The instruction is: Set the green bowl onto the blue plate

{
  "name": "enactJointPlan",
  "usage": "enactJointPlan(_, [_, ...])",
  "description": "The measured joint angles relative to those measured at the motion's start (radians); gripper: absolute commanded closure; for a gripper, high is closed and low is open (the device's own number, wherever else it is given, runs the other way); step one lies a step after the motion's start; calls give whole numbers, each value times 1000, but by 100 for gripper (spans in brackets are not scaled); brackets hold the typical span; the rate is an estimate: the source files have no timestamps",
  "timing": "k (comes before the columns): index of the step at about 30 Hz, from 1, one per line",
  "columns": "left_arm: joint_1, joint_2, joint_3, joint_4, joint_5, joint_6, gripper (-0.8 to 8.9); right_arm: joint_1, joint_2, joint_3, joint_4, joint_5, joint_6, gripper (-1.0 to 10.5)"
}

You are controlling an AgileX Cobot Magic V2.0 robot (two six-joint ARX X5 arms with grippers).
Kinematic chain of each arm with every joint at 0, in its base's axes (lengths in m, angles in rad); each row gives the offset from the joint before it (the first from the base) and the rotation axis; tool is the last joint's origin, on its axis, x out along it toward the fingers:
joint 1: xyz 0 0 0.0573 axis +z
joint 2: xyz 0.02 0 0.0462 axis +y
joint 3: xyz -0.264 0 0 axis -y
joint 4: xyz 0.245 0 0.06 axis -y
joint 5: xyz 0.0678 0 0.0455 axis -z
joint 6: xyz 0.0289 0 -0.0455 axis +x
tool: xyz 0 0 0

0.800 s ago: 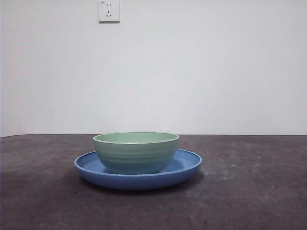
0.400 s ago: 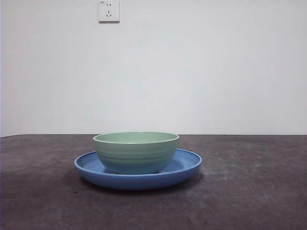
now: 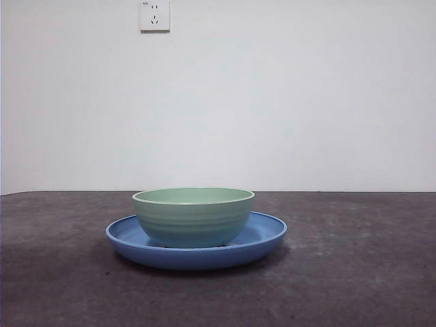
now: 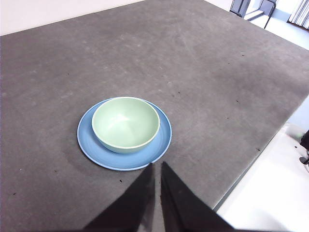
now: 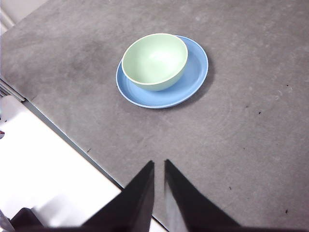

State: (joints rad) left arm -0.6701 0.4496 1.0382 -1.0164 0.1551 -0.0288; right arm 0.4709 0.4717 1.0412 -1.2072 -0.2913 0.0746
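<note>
The green bowl (image 3: 193, 216) stands upright inside the blue plate (image 3: 262, 235), a little off the plate's middle. Both show in the left wrist view, bowl (image 4: 125, 123) on plate (image 4: 163, 137), and in the right wrist view, bowl (image 5: 154, 60) on plate (image 5: 195, 72). My left gripper (image 4: 157, 166) is shut and empty, high above the table and back from the plate. My right gripper (image 5: 159, 164) is shut and empty, also high and well back from the plate. Neither arm shows in the front view.
The dark grey table (image 3: 354, 272) carries the plate and bowl. A white wall with a socket (image 3: 154, 15) is behind. Table edges with pale floor beyond show in the left wrist view (image 4: 251, 174) and the right wrist view (image 5: 63, 140).
</note>
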Motion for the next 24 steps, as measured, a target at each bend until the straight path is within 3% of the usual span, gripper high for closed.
enactJointPlan(13, [26, -9, -2, 3, -1, 8, 793, 0, 0, 0, 0, 3, 0, 915])
enactJointPlan(18, [192, -71, -68, 72, -3, 47, 794, 0, 0, 0, 0, 3, 0, 915])
enactJointPlan(24, [411, -229, -398, 399, -136, 66, 793, 0, 0, 0, 0, 3, 0, 915])
